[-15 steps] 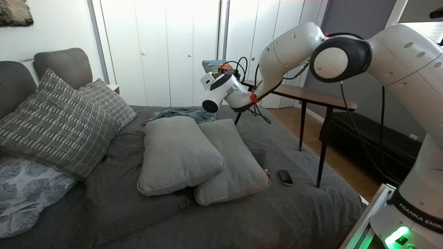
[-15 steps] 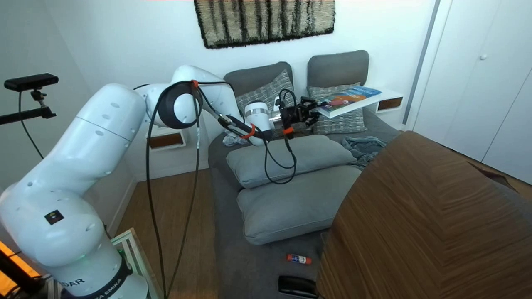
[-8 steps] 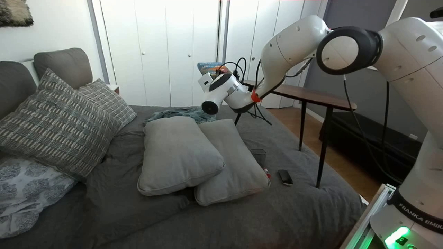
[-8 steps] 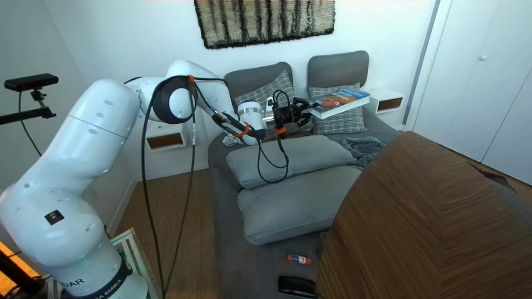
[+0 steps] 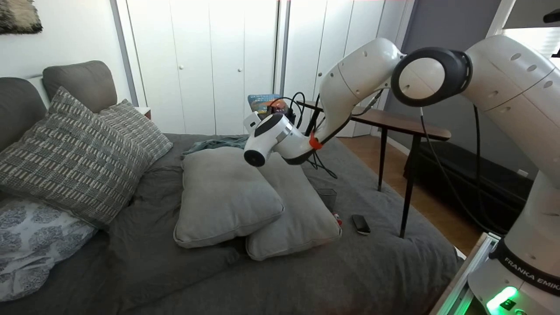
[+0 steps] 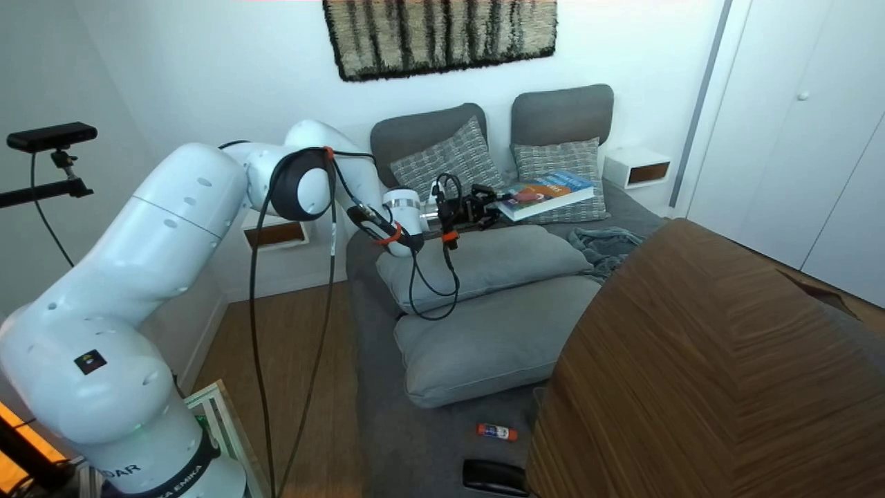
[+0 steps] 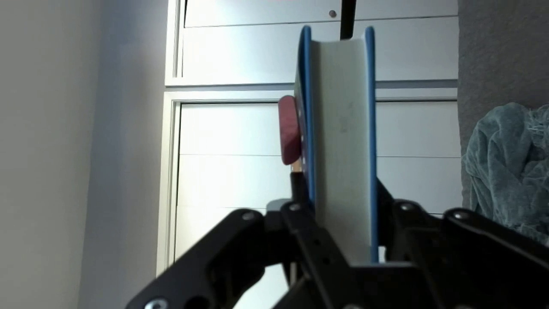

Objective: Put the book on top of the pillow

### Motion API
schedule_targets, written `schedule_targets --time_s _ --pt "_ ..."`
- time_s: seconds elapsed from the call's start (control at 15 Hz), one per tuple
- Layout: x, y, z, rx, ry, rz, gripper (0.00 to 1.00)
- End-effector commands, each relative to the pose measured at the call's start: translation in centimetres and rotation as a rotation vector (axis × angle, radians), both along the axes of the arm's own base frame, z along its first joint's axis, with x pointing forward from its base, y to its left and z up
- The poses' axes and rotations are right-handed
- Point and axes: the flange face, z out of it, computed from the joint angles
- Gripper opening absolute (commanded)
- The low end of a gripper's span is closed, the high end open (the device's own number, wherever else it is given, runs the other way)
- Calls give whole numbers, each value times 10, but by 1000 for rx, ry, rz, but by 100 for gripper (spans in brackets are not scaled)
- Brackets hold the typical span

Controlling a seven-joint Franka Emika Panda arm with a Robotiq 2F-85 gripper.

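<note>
The book (image 6: pixel 553 196), with a blue and orange cover and white page edges, is held flat in the air above the bed; it also shows in the other exterior view (image 5: pixel 259 103). My gripper (image 6: pixel 507 198) is shut on one edge of it. In the wrist view the gripper (image 7: pixel 343 201) has the blue covers and pages (image 7: pixel 343 128) between its fingers. A reddish rounded piece (image 7: pixel 290 131) lies against the cover. Two plain light grey pillows lie overlapping on the bed: the upper pillow (image 5: pixel 227 201) and the lower pillow (image 5: pixel 297 214). The wrist hangs above their far end.
Grey checked pillows (image 5: pixel 78 157) lean at the headboard. A wooden table (image 6: pixel 719 373) stands over the bed's side. A blue-grey blanket (image 6: pixel 605 249), a glue stick (image 6: pixel 496 432) and a black case (image 6: pixel 494 477) lie on the bed. Cables (image 6: pixel 435 304) hang from the wrist.
The arm has lowered the book and gripper. In the exterior view with the tabletop in front, the book has moved left and down. The pillows have not moved.
</note>
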Motion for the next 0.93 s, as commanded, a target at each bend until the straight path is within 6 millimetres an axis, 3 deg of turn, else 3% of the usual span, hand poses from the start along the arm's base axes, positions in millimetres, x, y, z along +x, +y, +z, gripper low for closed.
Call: schedule_targets --time_s 0.0,0.2,0.53,0.87 --pt "-9 43 -12 -8 -46 -24 10" --pt "-17 67 -35 20 -24 -8 10" --pt "-19 87 -69 40 38 27 10" --pt "-25 122 -92 9 119 130 10"
